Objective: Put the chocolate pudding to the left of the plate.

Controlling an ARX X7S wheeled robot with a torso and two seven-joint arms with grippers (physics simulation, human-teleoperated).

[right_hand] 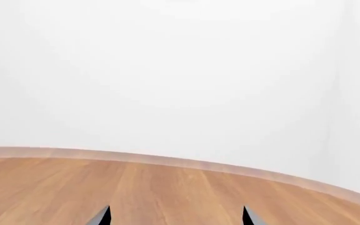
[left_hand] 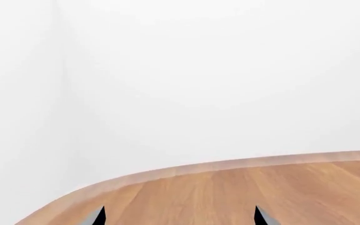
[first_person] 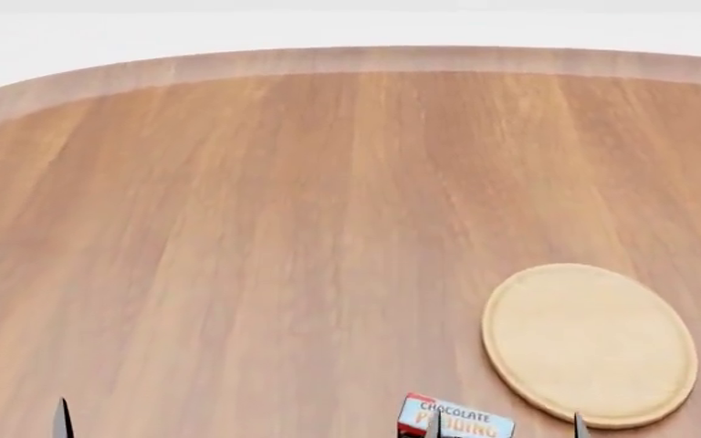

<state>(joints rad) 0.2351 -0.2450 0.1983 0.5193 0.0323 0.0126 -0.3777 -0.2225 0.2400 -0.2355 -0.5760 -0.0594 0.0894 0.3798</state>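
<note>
Starting step: reach, chocolate pudding [first_person: 455,421] ungrasped, near plate [first_person: 590,344]
Claws: right gripper [right_hand: 176,216], left gripper [left_hand: 180,216] spread, empty
Next: right lowers over box

Black, grey-edged pointed claw [left_hand: 178,216] fingertips [left_hand: 99,216].

Choc pudding [first_person: 455,422]: small box, dark side w/ orange lettering, red trim, at near edge of view, partly cut off. Plate [first_person: 590,344]: flat round pale-wood disc, low rim, just right of pudding, slightly farther, apart.
</note>
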